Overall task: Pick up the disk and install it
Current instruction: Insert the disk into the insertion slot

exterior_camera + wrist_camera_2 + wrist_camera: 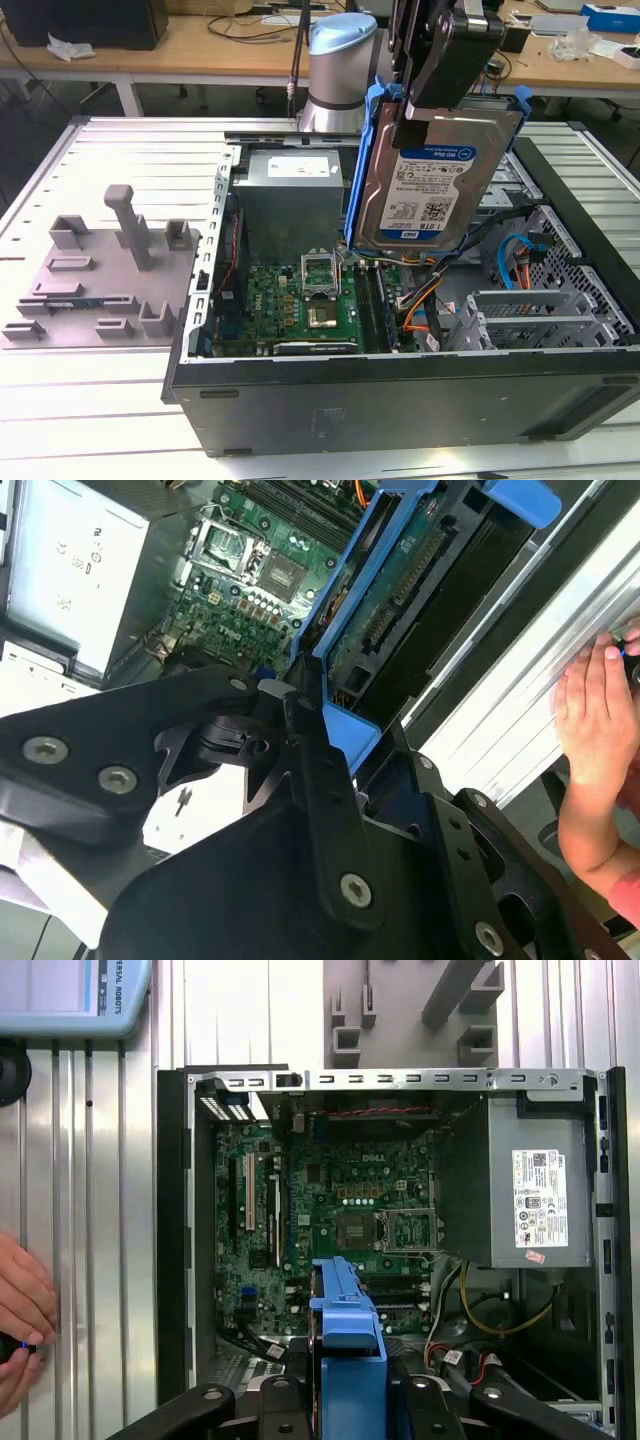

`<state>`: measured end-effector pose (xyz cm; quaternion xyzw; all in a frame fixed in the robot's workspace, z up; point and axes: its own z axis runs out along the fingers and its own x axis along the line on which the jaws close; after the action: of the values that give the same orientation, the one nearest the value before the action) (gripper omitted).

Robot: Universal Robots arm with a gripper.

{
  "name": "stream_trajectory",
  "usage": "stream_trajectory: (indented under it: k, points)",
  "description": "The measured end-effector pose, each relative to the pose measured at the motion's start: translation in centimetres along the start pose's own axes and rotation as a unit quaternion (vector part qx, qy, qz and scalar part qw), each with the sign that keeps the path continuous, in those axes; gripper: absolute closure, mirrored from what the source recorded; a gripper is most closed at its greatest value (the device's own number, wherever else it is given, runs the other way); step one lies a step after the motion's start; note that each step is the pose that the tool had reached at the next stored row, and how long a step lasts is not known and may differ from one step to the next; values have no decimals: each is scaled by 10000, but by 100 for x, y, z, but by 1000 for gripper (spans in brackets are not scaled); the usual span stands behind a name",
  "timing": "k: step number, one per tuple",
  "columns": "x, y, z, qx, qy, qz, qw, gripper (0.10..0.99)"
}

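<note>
above the open computer case, the gripper has its jaws pinched on the top edge of the disk. the disk hangs tilted, clear of the case, with its label facing the exterior view. under it lie a green circuit board and a grey power box. a grey plate with posts sits on the table at the exterior view's left. a person's hand touches the table beside the case.

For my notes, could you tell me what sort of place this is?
Likely a robotics lab: an open computer case lies on a slotted metal table, wooden benches stand behind, and the gripper holds the disk.
</note>
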<state>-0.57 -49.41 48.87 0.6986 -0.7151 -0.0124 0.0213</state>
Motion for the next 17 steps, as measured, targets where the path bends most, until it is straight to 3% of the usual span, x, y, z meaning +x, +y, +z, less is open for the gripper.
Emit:
stream_trajectory:
  k: [9, 12, 14, 15, 17]
  points:
    - [0, -7, -2, 3, -5, 0, 10000, 718]
    - [2, -3, 0, 19, -56, -2, 10000, 718]
    - [4, 9, 1, 71, -106, -4, 9999, 718]
    - [7, 19, 1, 126, -140, -5, 9998, 718]
    - [12, 30, 2, 170, -163, -6, 9997, 718]
